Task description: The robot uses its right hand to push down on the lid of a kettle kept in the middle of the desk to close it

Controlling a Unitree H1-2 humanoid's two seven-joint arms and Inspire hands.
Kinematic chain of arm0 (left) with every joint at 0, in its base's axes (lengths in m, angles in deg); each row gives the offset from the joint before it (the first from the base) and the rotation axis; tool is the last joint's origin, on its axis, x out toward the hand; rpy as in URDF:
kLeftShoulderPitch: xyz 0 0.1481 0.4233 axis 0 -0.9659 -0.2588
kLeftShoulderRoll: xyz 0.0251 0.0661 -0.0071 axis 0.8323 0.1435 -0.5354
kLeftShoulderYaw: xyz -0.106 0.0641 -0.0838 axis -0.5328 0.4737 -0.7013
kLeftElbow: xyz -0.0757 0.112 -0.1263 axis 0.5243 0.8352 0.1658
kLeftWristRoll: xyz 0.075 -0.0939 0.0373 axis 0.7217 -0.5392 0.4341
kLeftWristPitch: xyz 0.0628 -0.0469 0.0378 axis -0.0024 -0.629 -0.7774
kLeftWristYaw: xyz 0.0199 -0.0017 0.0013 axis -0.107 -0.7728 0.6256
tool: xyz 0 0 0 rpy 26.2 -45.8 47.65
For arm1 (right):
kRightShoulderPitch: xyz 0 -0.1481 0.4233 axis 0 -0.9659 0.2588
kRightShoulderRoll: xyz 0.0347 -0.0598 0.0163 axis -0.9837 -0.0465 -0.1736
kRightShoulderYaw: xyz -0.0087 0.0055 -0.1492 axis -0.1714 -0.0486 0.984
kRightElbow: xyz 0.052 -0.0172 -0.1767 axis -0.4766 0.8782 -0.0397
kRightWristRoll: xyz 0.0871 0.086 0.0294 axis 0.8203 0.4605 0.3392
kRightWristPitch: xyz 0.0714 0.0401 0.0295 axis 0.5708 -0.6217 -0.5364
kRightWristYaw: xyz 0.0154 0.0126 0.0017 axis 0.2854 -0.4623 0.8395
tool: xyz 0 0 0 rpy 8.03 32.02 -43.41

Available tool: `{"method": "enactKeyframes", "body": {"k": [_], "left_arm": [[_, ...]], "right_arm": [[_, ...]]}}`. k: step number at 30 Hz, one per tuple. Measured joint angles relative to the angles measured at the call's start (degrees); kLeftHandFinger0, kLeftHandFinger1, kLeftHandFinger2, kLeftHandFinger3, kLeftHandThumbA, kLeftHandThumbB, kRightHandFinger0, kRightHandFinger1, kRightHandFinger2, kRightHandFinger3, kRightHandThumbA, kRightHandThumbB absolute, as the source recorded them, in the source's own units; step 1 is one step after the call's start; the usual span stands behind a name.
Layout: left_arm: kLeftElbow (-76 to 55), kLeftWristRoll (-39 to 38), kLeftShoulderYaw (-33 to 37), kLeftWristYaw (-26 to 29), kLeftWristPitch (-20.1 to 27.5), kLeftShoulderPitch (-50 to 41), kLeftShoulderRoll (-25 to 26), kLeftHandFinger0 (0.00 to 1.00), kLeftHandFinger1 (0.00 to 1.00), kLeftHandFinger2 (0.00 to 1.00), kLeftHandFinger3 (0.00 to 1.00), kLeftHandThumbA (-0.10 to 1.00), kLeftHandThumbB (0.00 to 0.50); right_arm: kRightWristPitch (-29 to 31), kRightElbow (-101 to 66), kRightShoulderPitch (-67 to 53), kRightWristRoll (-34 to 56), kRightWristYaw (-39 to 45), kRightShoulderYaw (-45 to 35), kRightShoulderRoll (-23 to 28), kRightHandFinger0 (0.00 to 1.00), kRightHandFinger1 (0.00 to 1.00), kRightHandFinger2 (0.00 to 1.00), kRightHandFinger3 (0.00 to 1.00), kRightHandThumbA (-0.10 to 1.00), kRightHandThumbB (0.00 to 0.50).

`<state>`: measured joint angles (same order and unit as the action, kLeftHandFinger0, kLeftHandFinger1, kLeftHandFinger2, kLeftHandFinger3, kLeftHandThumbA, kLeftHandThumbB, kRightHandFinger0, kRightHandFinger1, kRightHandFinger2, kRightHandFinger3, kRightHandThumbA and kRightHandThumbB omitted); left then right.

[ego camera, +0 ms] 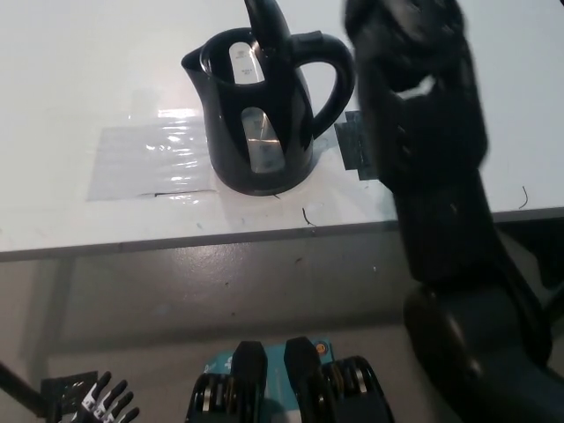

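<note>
The black electric kettle [260,123] stands mid-desk, a little back from the desk's [106,79] front edge, with its lid [264,22] tipped upright. The right hand [401,35] is out of view past the top edge, its forearm blurred beside the handle [330,75]; whether its fingers are spread or clenched cannot be told. It should come over the lid from behind and press straight down, so the kettle does not slide. The left hand [104,404] rests low, fingers spread, holding nothing.
</note>
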<state>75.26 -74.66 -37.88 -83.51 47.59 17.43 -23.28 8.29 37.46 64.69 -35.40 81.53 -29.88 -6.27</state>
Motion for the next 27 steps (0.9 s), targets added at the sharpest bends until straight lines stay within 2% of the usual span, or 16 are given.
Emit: {"method": "enactKeyframes", "body": {"k": [7, 11, 14, 19, 27], "left_arm": [[-0.87, -0.59, 0.57, -1.50, 0.47, -0.79, 0.04, 1.00, 1.00, 1.00, 1.00, 1.00, 0.479], [-0.92, -0.77, 0.88, -1.89, 0.88, -1.47, -0.26, 1.00, 1.00, 1.00, 1.00, 1.00, 0.482], [-0.90, -0.94, 1.16, -2.14, 1.31, -1.84, -0.33, 1.00, 1.00, 1.00, 1.00, 1.00, 0.480], [-0.91, -1.31, 1.18, -2.61, 1.70, -1.89, -0.32, 1.00, 1.00, 1.00, 1.00, 1.00, 0.485], [-0.91, -1.60, 0.72, -2.94, 1.98, -1.83, -0.32, 1.00, 1.00, 1.00, 1.00, 1.00, 0.481]], "right_arm": [[0.65, 8.22, 4.74, -0.21, -2.20, 0.00, -2.43, 1.00, 1.00, 1.00, 1.00, 0.42, 0.094], [1.89, 11.80, 4.86, -0.07, -2.76, -0.16, -3.21, 1.00, 1.00, 1.00, 1.00, 0.43, 0.108], [2.43, 12.77, 4.77, 0.02, -3.09, -0.37, -3.21, 1.00, 1.00, 1.00, 1.00, 0.43, 0.093], [3.47, 12.84, 4.25, 0.13, -3.19, -0.91, -3.03, 1.00, 1.00, 1.00, 1.00, 0.45, 0.107], [4.14, 9.57, 1.85, 0.08, -3.03, -0.93, -1.22, 1.00, 1.00, 1.00, 1.00, 0.44, 0.075]]}}
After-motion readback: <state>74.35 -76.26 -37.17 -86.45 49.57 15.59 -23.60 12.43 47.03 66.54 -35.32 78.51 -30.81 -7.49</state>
